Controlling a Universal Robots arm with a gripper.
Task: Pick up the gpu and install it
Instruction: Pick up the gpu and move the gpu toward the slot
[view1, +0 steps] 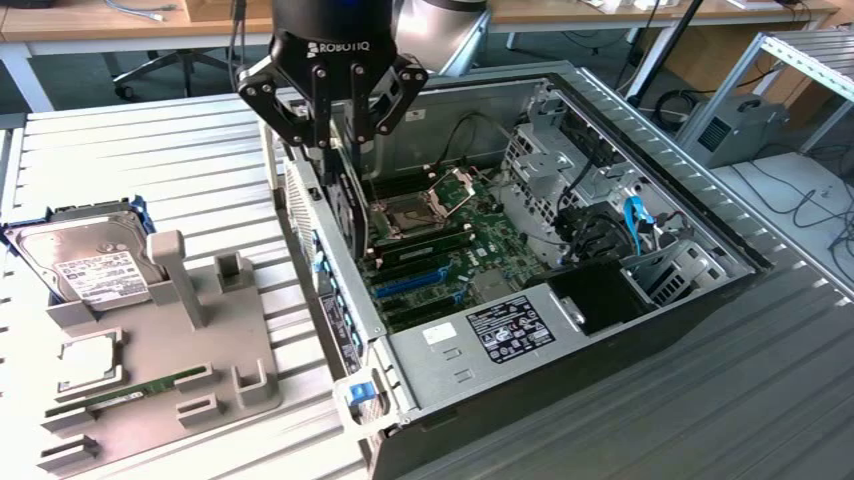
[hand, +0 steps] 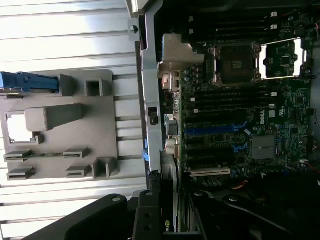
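Claw (view1: 334, 138) half-closed, pinching gpu (view1: 350, 205) by upper end. Gpu hangs edge-on, long axis near vertical, lower end pointing down into open computer case (view1: 574, 385), just beside rear wall, over motherboard (view1: 467, 255). Count: one gpu, one case, one grey tray (view1: 247, 340) at exterior view's left holding one hard drive (view1: 94, 265), one RAM stick (view1: 134, 392).

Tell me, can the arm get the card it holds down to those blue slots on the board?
Probably yes. The case lies open, the gripper holds the gpu edge-on above the motherboard, and I see nothing lying across the blue slots.
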